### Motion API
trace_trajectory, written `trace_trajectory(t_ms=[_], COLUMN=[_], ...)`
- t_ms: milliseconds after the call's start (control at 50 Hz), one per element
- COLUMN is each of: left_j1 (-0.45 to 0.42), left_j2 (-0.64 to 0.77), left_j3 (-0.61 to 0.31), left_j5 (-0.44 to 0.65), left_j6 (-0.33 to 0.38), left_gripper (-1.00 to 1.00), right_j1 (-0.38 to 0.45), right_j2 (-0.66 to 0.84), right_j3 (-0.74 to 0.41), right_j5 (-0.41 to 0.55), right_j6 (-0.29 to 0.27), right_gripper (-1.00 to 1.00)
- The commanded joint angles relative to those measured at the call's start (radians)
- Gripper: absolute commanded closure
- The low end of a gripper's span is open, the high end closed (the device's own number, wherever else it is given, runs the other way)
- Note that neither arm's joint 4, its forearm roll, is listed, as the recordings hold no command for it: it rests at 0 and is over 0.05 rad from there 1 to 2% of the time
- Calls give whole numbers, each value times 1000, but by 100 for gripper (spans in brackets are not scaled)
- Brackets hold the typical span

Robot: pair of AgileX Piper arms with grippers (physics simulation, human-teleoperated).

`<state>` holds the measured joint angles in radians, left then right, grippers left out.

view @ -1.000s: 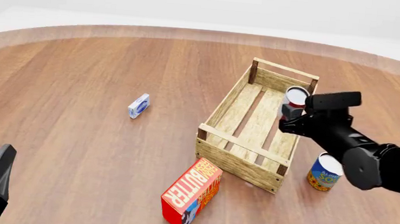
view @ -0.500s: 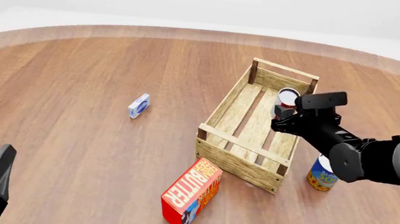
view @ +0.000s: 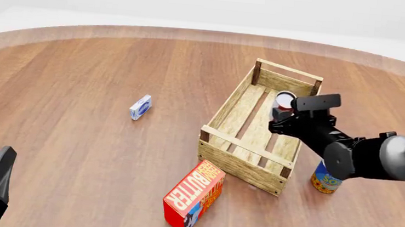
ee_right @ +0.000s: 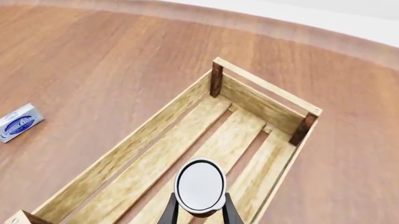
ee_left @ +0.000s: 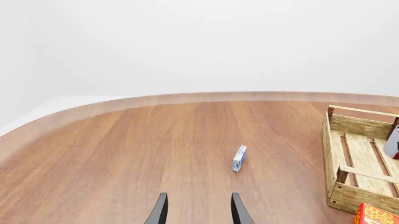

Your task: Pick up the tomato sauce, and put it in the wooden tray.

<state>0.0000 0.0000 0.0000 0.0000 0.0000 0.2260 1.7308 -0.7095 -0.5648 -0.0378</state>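
left wrist view: the left hand (ee_left: pixel 198 211) hangs idle, fingers parted and holding nothing, well short of the wooden tray (ee_left: pixel 358 161), which the frame edge cuts off. front view: the right hand (view: pixel 281 116) holds the tomato sauce (view: pixel 285 100) above the tray's slats; released this high it could tip or roll. right wrist view: the fingers pinch the can, its label hidden beneath the top.

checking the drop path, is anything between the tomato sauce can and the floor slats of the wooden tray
Nothing. In the right wrist view the tomato sauce, held in the right gripper, hangs over bare slats of the wooden tray; the front view shows none either.
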Motion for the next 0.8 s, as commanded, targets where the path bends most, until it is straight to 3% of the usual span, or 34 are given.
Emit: trace_trajectory(t_ms=[20,800], left_j1=[0,0], left_j2=[0,0], left_j3=[0,0], left_j5=[0,0], left_j6=[0,0], left_gripper=[-100,-100], right_j1=[3,-5], right_j2=[38,144], right_j3=[-25,-121], right_j5=[-13,-4], right_j6=[17,12], right_gripper=[100,100])
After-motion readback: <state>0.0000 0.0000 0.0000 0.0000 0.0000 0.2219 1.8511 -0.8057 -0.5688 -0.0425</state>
